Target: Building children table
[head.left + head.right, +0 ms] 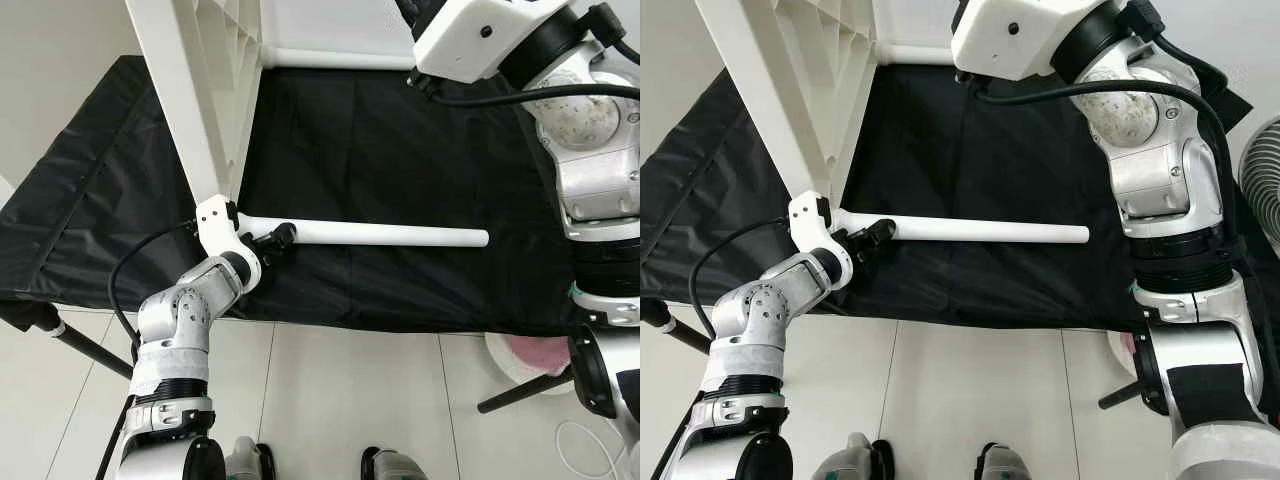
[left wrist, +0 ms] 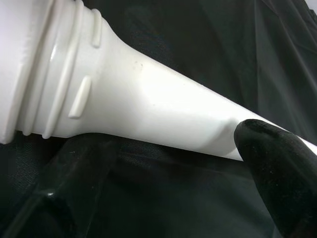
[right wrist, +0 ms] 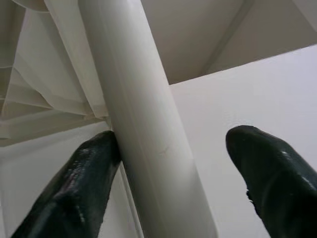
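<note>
Left eye view: the white plastic table top (image 1: 205, 90) stands on edge on a black cloth (image 1: 400, 150). One white table leg (image 1: 380, 235) juts from its near corner, with the left gripper (image 1: 272, 240) at the base.

Right eye view: same layout; the leg looks light, stiff and smooth.

Left wrist view: fingers (image 2: 277, 183) bracket the leg's flared base, best gripped beside the ribbed collar.

Right wrist view: the right gripper (image 3: 171, 163) straddles another leg (image 3: 143, 124), one finger touching, the other apart, so released.
</note>
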{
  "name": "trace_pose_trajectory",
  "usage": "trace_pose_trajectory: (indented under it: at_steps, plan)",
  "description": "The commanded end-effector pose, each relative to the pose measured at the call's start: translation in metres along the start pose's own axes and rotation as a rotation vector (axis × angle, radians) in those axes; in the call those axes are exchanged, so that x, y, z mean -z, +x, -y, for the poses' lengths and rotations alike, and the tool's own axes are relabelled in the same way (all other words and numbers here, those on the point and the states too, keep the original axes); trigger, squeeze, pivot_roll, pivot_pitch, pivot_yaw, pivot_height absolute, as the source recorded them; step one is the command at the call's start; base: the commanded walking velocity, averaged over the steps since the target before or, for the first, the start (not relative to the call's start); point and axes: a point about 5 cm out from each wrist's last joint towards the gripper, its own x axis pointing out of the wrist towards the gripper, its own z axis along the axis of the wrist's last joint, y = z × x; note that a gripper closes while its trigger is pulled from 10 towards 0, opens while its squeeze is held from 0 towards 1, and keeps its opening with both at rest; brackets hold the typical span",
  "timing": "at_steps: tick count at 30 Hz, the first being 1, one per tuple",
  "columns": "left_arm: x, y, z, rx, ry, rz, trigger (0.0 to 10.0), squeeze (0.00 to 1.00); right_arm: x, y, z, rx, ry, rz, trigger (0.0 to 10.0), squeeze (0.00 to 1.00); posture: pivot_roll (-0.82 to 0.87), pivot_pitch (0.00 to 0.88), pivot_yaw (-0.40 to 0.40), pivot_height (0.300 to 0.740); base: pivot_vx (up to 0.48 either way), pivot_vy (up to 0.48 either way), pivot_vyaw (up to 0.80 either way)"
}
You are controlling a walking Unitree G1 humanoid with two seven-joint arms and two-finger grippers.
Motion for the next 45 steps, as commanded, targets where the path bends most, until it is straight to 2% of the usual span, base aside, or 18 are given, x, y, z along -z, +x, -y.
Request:
trace_pose_trajectory:
  at_steps: [1,8,9,11,12,14,15,17,21,25,27,32,37,45]
  plan:
    - [-0.001,0.002,0.003,0.013,0.007,0.012,10.0,0.00,-0.003,0.003,0.019,0.030,-0.027,0.040,0.0,0.00,-0.16,0.117,0.085,0.740,0.000,0.000,0.00]
    - [-0.005,0.005,0.006,0.019,0.003,0.025,10.0,0.00,0.011,-0.002,0.032,0.062,-0.023,-0.035,0.0,0.01,-0.16,0.117,0.072,0.740,0.000,0.000,0.00]
    - [-0.006,0.006,0.007,0.019,0.001,0.029,10.0,0.00,0.014,-0.005,0.034,0.077,-0.025,-0.054,0.0,0.04,-0.16,0.118,0.071,0.740,0.000,0.000,0.00]
    - [-0.007,0.008,0.007,0.013,-0.001,0.032,10.0,0.00,0.016,-0.008,0.036,0.093,-0.034,-0.069,0.0,0.05,-0.16,0.119,0.072,0.740,0.000,0.000,0.00]
    - [-0.008,0.010,0.006,0.007,-0.008,0.034,10.0,0.00,0.018,-0.011,0.039,0.105,-0.050,-0.087,0.0,0.13,-0.16,0.119,0.072,0.740,0.000,0.000,0.00]
    - [-0.007,0.012,0.006,0.002,-0.013,0.033,10.0,0.00,0.019,-0.013,0.042,0.119,-0.061,-0.098,0.0,0.14,-0.17,0.119,0.077,0.740,0.000,0.000,0.00]
    - [-0.007,0.014,0.007,-0.003,-0.018,0.031,10.0,0.00,0.020,-0.015,0.045,0.134,-0.071,-0.105,0.0,0.03,-0.18,0.122,0.080,0.740,0.000,0.000,0.00]
    - [-0.006,0.016,0.007,-0.005,-0.022,0.029,10.0,0.00,0.020,-0.017,0.048,0.152,-0.064,-0.109,0.0,0.00,-0.18,0.122,0.080,0.740,0.000,0.000,0.00]
    - [-0.006,0.021,0.010,-0.007,-0.030,0.027,10.0,0.00,0.020,-0.019,0.051,0.184,-0.041,-0.119,0.0,0.00,-0.18,0.123,0.082,0.740,0.000,0.000,0.00]
    - [-0.009,0.029,0.013,-0.026,-0.070,0.038,10.0,0.00,0.020,-0.027,0.055,0.272,0.032,-0.139,0.0,0.00,-0.19,0.124,0.082,0.740,0.000,0.000,0.00]
    - [-0.015,0.033,0.016,-0.039,-0.116,0.049,10.0,0.00,0.024,-0.035,0.063,0.339,0.068,-0.179,0.0,0.00,-0.19,0.127,0.087,0.740,0.000,0.000,0.00]
    - [-0.022,0.035,0.020,-0.033,-0.127,0.063,10.0,0.00,0.031,-0.046,0.075,0.424,0.075,-0.230,0.0,0.00,-0.19,0.127,0.096,0.740,0.000,0.000,0.00]
    - [-0.020,0.030,0.012,-0.060,-0.115,0.046,10.0,0.00,0.041,-0.064,0.083,0.492,0.068,-0.310,0.0,0.00,-0.19,0.134,0.104,0.740,0.000,0.000,0.00]
    - [-0.035,0.033,0.013,-0.067,-0.070,0.090,10.0,0.00,0.044,-0.067,0.081,0.479,0.079,-0.335,0.0,0.00,-0.18,0.136,0.104,0.740,0.000,0.000,0.00]
